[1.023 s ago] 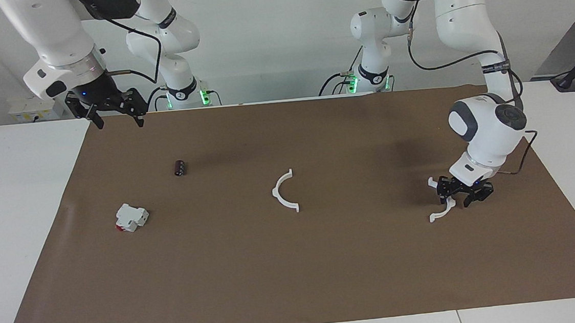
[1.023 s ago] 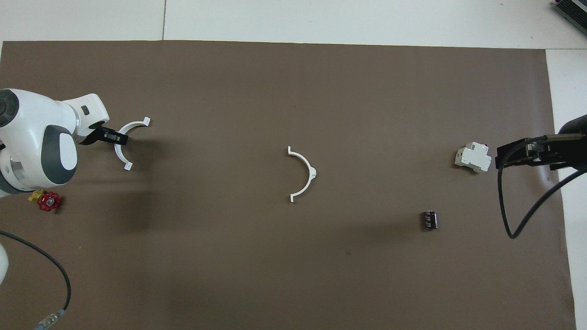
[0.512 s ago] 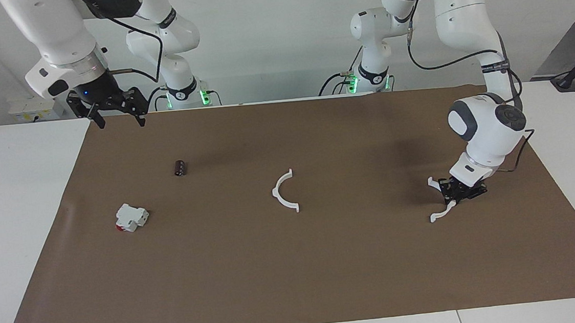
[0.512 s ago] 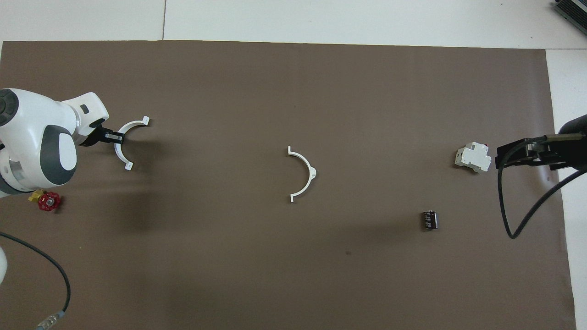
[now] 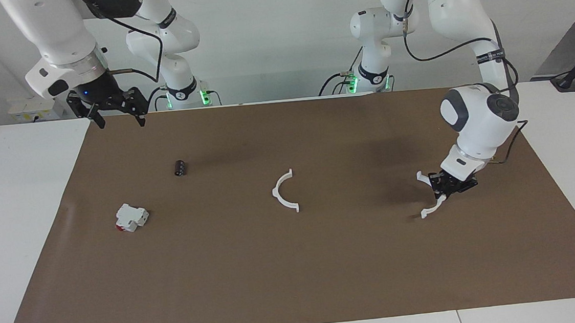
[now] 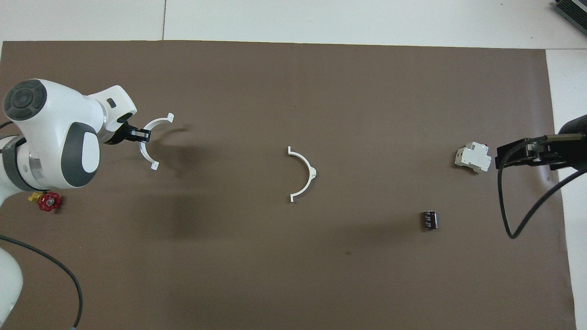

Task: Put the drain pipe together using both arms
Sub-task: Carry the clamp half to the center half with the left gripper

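Observation:
The drain pipe is in two white half-ring arcs. One arc (image 5: 283, 196) (image 6: 306, 177) lies flat at the middle of the brown mat. My left gripper (image 5: 443, 188) (image 6: 144, 134) is shut on the middle of the other arc (image 5: 427, 207) (image 6: 156, 122) and holds it a little above the mat at the left arm's end, with the arc's shadow beside it. My right gripper (image 5: 120, 122) (image 6: 504, 153) hangs open and holds nothing, high over the mat's edge at the right arm's end.
A white-and-red blocky part (image 5: 131, 217) (image 6: 473, 157) and a small black cylinder (image 5: 180, 167) (image 6: 429, 220) lie on the mat (image 5: 296, 274) toward the right arm's end. A small red valve wheel (image 6: 48, 201) sits by the left arm.
My left gripper closed on the arc, lifted it off the mat and carried it toward the table's middle. The right arm has hardly moved.

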You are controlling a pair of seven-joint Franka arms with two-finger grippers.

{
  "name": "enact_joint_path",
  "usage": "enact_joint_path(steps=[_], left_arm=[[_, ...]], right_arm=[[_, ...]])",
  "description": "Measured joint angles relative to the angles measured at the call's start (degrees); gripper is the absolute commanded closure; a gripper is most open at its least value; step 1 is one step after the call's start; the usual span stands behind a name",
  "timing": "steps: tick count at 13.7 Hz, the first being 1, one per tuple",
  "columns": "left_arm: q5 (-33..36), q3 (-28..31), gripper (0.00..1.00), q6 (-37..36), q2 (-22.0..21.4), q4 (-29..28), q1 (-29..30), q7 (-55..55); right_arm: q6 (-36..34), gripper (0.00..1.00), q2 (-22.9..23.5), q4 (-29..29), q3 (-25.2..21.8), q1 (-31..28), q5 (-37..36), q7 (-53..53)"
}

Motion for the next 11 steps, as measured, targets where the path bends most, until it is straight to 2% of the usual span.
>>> enact_joint_path(steps=[7,11], left_arm=[[0.16,0.00,1.00,-0.04,0.01,-0.16,-13.48,-22.26],[7.27,-0.06,1.00,0.11,0.11,-0.10,-20.22,-39.84]], right_arm=[[0.00,0.00,0.00,0.00,0.00,0.00,0.00,0.00],[0.00,0.00,0.00,0.00,0.00,0.00,0.00,0.00]])
